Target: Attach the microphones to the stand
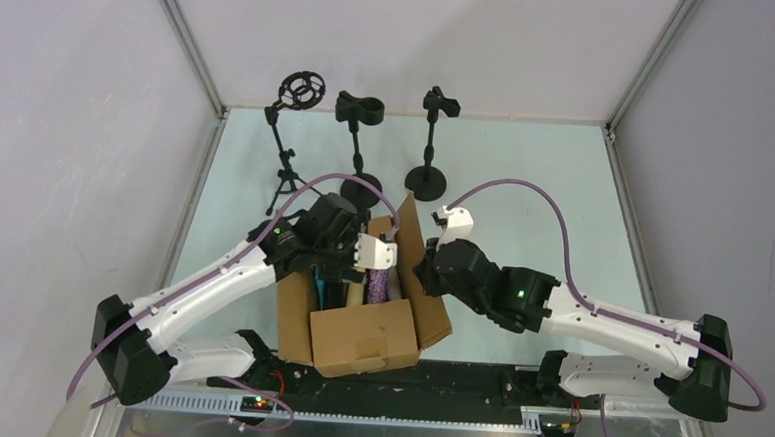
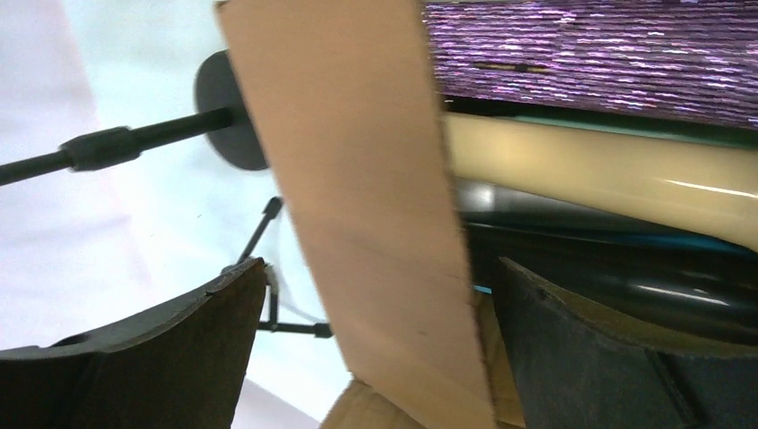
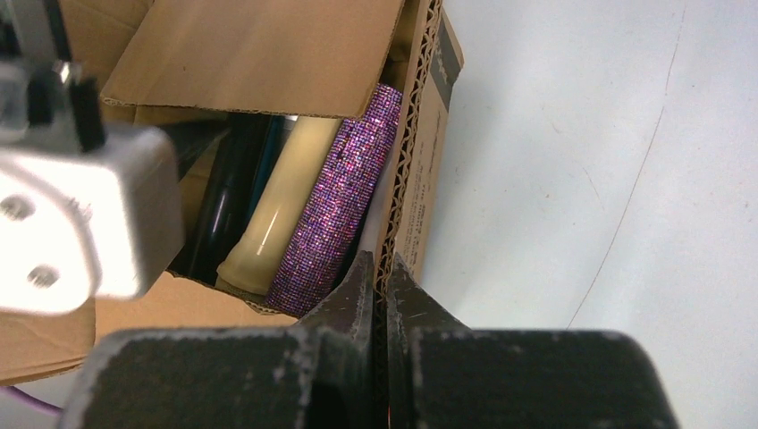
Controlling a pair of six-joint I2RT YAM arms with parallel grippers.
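So both arms sit at the cardboard box [image 1: 362, 342], which stands on the pale green table [image 1: 565, 188] right in front of the arm bases with its flaps up. The microphones are all inside that box, lying side by side. From the right wrist camera you can make out the glittery purple mic [image 3: 340, 197] near the right-hand wall, the cream mic [image 3: 277, 206] touching it, and a black mic [image 3: 219, 197] next to that one

The right gripper [image 3: 380, 268] has its jaws pressed together on the top edge of the box's corrugated wall, just beside the purple mic, so it's pinching cardboard and not a mic. The left gripper [image 2: 380, 268] is spread wide with one upright box flap standing between its two fingers. It isn't gripping anything, and I can't tell if either finger touches the flap

All three stands are just behind the box, at the far side of the table: a tripod stand [image 1: 286, 163] with a ring mount on the left, a middle stand [image 1: 358, 127] with a clip on top, and a round-base stand [image 1: 433, 141] to its right
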